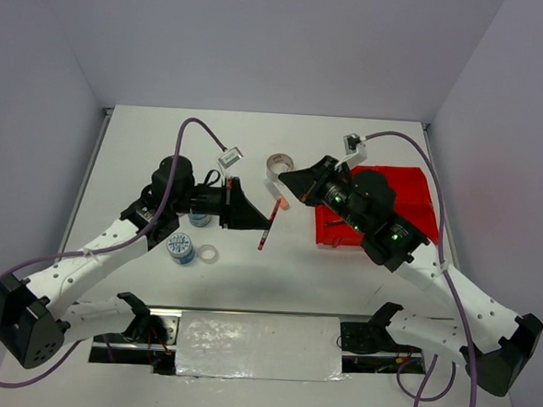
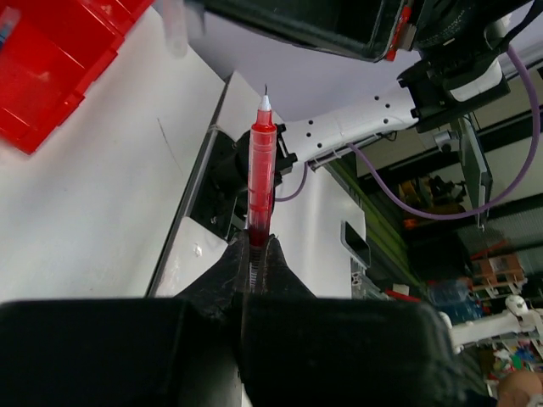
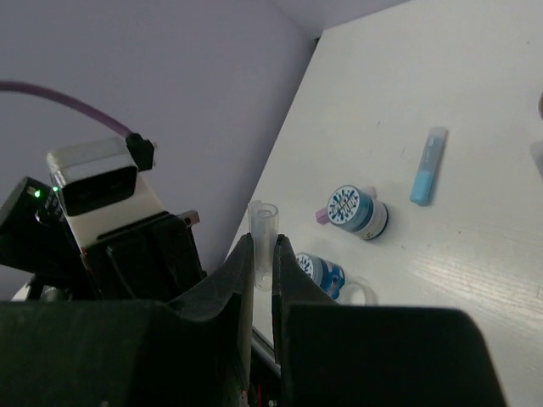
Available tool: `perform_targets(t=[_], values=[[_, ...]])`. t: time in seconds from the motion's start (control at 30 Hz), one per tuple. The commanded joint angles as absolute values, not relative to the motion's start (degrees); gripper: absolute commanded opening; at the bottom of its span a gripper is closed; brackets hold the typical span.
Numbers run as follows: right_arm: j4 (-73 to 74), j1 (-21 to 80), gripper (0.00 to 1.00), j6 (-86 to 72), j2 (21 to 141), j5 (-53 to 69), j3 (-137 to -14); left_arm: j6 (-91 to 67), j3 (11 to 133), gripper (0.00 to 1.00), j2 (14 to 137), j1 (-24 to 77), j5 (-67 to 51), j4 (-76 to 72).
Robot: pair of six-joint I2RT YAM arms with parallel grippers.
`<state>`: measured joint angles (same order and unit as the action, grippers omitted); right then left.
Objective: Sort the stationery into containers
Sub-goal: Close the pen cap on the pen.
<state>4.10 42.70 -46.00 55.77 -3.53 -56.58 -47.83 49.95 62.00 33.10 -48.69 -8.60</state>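
Note:
My left gripper is shut on a thin red pen; in the left wrist view the pen sticks out of the closed jaws, bare tip outward. My right gripper is shut on a small clear pen cap, held above the table just right of the pen. The red four-compartment bin lies under the right arm. Two blue-white jars, a clear tape ring and a grey tape roll lie on the table. A light-blue marker lies beyond the jars.
The bin's corner shows in the left wrist view. A lilac marker end pokes out from behind one jar. A foil-covered plate lies at the near edge between the arm bases.

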Motion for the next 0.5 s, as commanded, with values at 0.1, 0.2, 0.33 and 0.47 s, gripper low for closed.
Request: perform_targets(t=[0.1, 0.2, 0.33, 0.47], values=[[-2.7, 41.9, 0.0, -42.5, 55.8, 3.6, -57.4, -46.8, 53.7, 0.0, 64.3, 33.8, -52.9, -14.6], [-3.3, 41.2, 0.0, -42.9, 55.3, 3.9, -56.4, -46.0, 54.3, 0.0, 65.1, 33.8, -52.4, -13.5], [-3.7, 38.9, 0.0, -43.6, 54.4, 5.9, -55.8, -44.2, 54.8, 0.0, 66.1, 33.8, -50.5, -10.7], [-4.0, 37.0, 0.0, -42.6, 53.6, 9.7, -54.9, -42.6, 56.1, 0.0, 65.7, 33.8, -48.1, -8.7]])
